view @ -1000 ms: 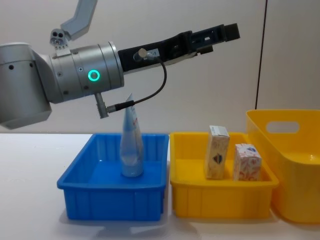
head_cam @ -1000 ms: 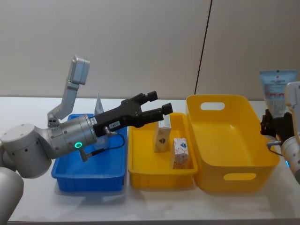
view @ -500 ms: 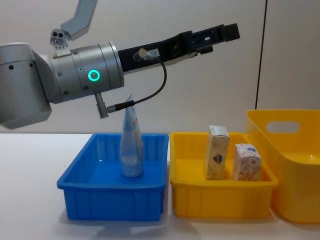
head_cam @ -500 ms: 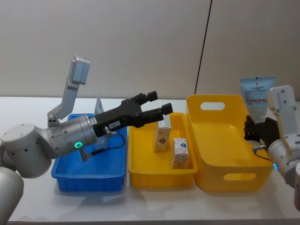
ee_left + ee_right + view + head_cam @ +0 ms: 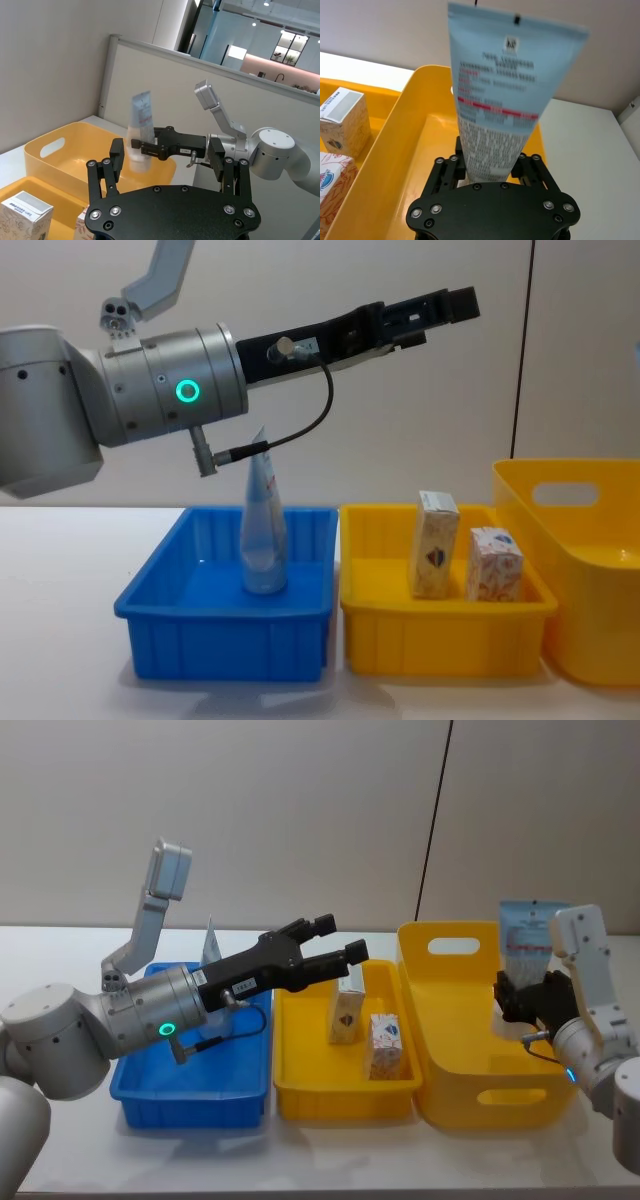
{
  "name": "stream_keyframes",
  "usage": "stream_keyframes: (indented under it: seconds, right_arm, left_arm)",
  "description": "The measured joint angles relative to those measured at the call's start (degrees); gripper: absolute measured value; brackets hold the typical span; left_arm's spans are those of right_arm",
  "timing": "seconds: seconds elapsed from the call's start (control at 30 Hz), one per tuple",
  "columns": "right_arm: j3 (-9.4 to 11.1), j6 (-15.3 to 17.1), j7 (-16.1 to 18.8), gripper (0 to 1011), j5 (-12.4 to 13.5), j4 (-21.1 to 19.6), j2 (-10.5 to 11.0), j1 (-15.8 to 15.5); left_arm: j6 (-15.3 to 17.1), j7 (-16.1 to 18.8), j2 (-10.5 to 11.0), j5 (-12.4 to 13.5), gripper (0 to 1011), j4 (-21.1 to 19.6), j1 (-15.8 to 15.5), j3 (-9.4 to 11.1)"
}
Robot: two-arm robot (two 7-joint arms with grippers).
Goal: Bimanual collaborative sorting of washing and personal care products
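My right gripper (image 5: 520, 998) is opening around the lower end of a pale blue tube (image 5: 527, 930), upright, crimped end up, above the right side of the big yellow basket (image 5: 500, 1065). The right wrist view shows the tube (image 5: 505, 100) over the basket's inside (image 5: 415, 150). My left gripper (image 5: 342, 940) hangs open and holds nothing, above the boundary of the blue tray (image 5: 190, 1095) and the yellow tray (image 5: 340, 1095). Another tube (image 5: 263, 530) stands in the blue tray. Two cartons (image 5: 435, 543) (image 5: 494, 563) stand in the yellow tray.
The blue tray, yellow tray and basket stand side by side, left to right, on the white table (image 5: 330, 1160). A grey wall runs behind it. The left forearm (image 5: 160, 390) stretches over the blue tray.
My right gripper has carried the tube leftward and down, from beyond the basket's right edge to above its right side. The left arm has not moved.
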Motion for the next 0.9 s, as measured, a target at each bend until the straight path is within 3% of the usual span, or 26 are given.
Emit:
stream_keyframes:
  seconds: [0.33, 0.37, 0.53, 0.67, 0.9]
  right_arm:
    - [-0.3, -0.2, 0.5, 750, -0.2, 0.7, -0.2, 0.4]
    - [-0.3, -0.2, 0.5, 817, -0.2, 0.8, -0.2, 0.5]
    - [-0.4, -0.3, 0.6, 951, -0.2, 1.0, -0.3, 0.6]
    - [-0.4, -0.3, 0.7, 1002, -0.3, 1.1, -0.3, 0.6]
    - [-0.5, -0.4, 0.8, 1002, -0.3, 1.2, -0.4, 0.7]
  left_arm:
    - [0.0, 0.0, 0.0, 0.0, 1001, 0.0, 0.0, 0.0]
    - [0.0, 0.0, 0.0, 0.0, 1001, 0.0, 0.0, 0.0]
    - [0.0, 0.0, 0.0, 0.0, 1001, 0.0, 0.0, 0.0]
    - [0.0, 0.0, 0.0, 0.0, 1001, 0.0, 0.0, 0.0]
    - [0.0, 0.0, 0.0, 0.0, 1001, 0.0, 0.0, 0.0]
